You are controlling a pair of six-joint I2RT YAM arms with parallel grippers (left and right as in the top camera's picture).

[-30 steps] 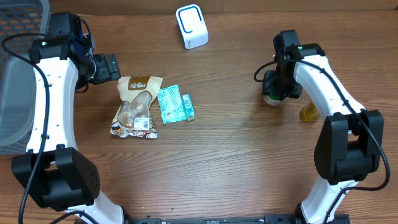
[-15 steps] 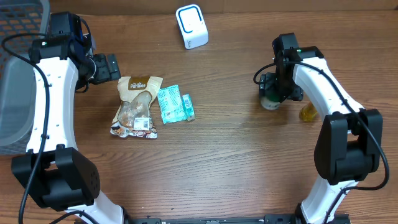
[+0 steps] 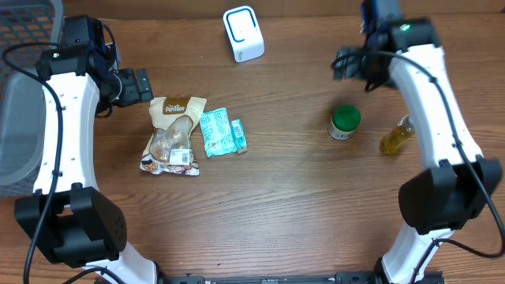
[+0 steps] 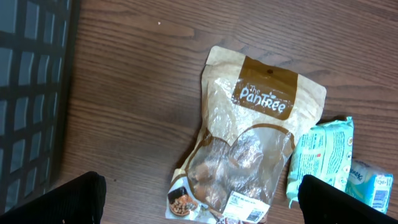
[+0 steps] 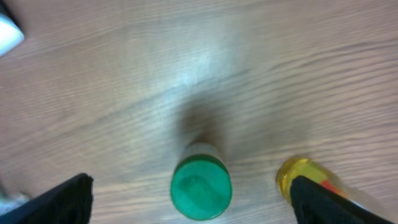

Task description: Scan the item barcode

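While no item is in either gripper, the goods lie spread over the wooden table so that each can be reached singly. At the far left edge sits a grey mesh basket, probably a bin for finished goods.

The left gripper hovers just beside the top of the snack bag. Its jaws are spread wide and empty, and its wrist view looks straight down on the bag's printed face. The right gripper hangs above the far right part of the table, jaws likewise released. Its wrist view shows both fingertips wide apart with the jar's green lid between them.

The snack bag lies flat, face up, with a small white label near its lower edge; whether that is the barcode is too small to tell. The white scanner stands at the far edge between the two arms, where either could present an item to it.

A teal wipes pack lies flat just beside the bag. The green-lidded jar stands upright on the table, below the right gripper and apart from it, well away from the scanner. Judged by position, it is the right arm's item. A yellow bottle lies tilted near the jar. A small packet rests against the wipes pack.
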